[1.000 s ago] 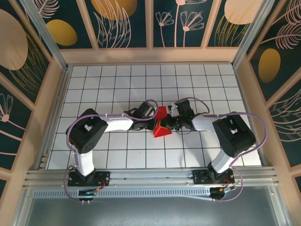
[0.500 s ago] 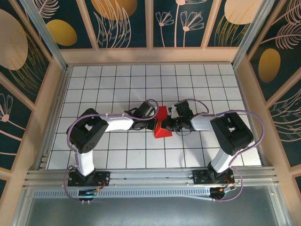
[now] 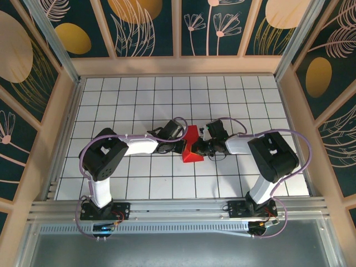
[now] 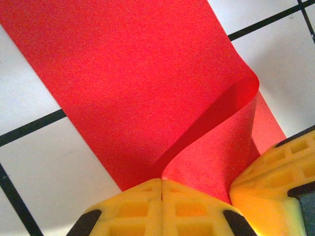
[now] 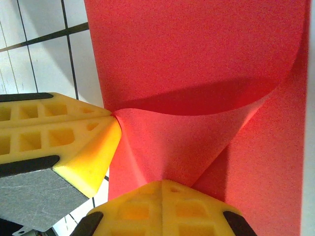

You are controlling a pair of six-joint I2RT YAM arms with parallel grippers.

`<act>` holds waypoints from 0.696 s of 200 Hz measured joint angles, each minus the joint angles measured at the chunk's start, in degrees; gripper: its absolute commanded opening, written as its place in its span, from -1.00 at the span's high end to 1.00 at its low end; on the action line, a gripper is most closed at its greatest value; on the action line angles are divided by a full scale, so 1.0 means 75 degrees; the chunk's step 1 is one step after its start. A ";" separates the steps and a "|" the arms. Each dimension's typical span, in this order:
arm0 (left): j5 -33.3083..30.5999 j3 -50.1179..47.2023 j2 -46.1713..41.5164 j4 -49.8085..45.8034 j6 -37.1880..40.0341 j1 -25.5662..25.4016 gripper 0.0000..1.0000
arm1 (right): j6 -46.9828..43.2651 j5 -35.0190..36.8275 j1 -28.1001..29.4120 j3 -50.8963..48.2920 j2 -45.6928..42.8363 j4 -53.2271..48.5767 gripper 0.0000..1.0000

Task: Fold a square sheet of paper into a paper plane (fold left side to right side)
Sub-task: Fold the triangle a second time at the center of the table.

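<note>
I see the left gripper (image 4: 161, 181) pinching the red paper (image 4: 133, 83) at 1 edge. The right gripper (image 5: 162, 183) pinches it just beside, the sheet curling above the table (image 3: 139, 100).

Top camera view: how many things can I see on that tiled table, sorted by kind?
Robot arms: 2 (left arm, right arm)
Red paper: 1 (square sheet of paper, pinched between the two arms' tips)
Total: 3

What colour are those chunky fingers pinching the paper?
Yellow, seen best in the left wrist view, where the fingers pinch the red paper.
</note>
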 measured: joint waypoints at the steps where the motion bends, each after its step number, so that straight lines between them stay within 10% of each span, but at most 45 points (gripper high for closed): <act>1: 0.0000 0.0000 0.0000 0.0000 0.0000 0.0000 0.83 | 0.0000 0.0000 0.0000 0.0000 0.0003 0.0000 1.00; 62: -0.0586 0.0160 -0.0367 -0.0583 0.0017 0.0000 0.44 | 0.0003 -0.0003 0.0000 0.0000 0.0015 0.0020 1.00; 139: 0.0764 -0.0915 -0.2043 -0.0114 -0.0903 0.0000 0.84 | 0.0003 -0.0006 0.0000 0.0000 0.0015 0.0029 1.00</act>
